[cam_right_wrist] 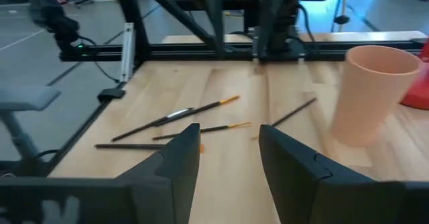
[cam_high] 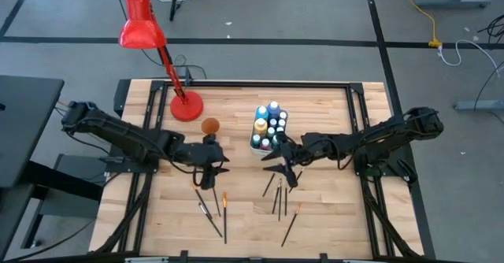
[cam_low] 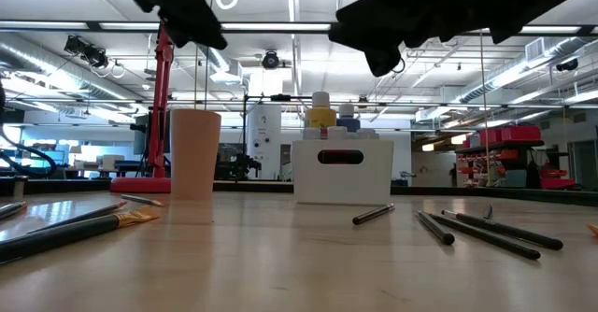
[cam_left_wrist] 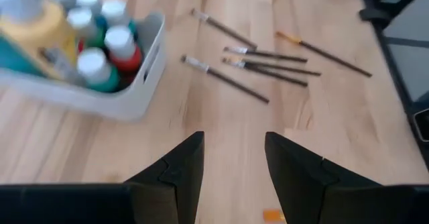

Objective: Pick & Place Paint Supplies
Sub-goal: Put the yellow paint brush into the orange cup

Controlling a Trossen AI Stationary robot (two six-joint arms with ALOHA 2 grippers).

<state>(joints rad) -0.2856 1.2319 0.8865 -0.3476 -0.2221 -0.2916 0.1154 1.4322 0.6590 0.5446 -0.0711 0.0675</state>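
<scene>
A white bin holds several white-capped paint bottles, and in the left wrist view the bottles stand upright inside it. Thin brushes lie flat on the wood in two loose groups, one near my left gripper and one near my right. My left gripper hovers open above the table, left of the bin, with its fingers over bare wood. My right gripper hovers open just in front of the bin, its fingers empty.
A peach cup stands upright left of the bin, also seen as the cup in the right wrist view. A red desk lamp rests on its round base near the far edge. Bare wood lies between the two brush groups.
</scene>
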